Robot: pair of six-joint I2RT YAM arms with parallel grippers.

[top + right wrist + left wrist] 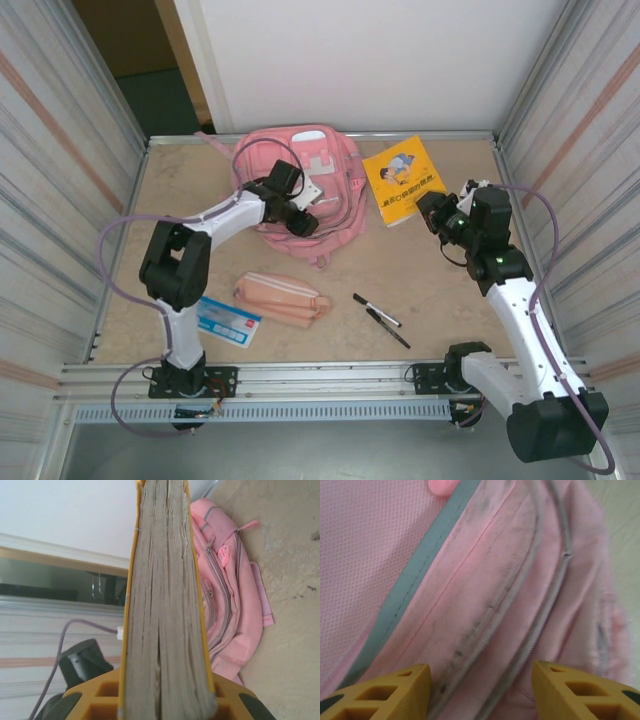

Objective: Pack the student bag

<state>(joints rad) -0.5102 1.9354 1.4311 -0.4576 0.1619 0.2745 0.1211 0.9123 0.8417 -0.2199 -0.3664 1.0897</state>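
Left fingers (402, 687) are apart, w/ the bag (340, 195) zip strip between them, tips right at the cloth. Right fingers (100, 692) are closed on the yellow book (162, 605) at its page edge. Bag lies at the table (450, 300) back edge, book just right of it. Bare room btw bag & pens (380, 320).

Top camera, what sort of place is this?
Probably a robot lab test cell: corrugated panel walls enclose a wooden table, with the left arm and right arm bolted to a metal rail.

pink student bag (340, 200) w/ white trim, yellow book (403, 178), pink pouch (280, 297), blk pens (378, 312)
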